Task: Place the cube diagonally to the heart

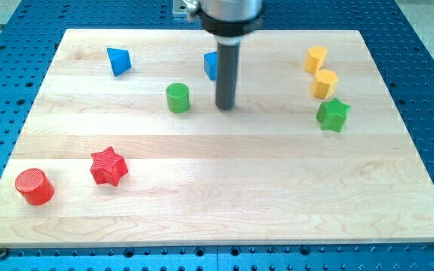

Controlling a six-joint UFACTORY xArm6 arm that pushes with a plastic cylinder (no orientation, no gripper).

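My tip (225, 106) rests on the pale wooden board near its top edge, bare rod gripping nothing, the small blue plastic cube (211, 65) just behind it toward that edge, half hidden.

Straight dark rod held upright, hung from silver-and-black arm end (230, 13) cut off at view's top centre. My tip (225, 108) set down on surface, upper middle of view. Rod unbent, no tilt seen.
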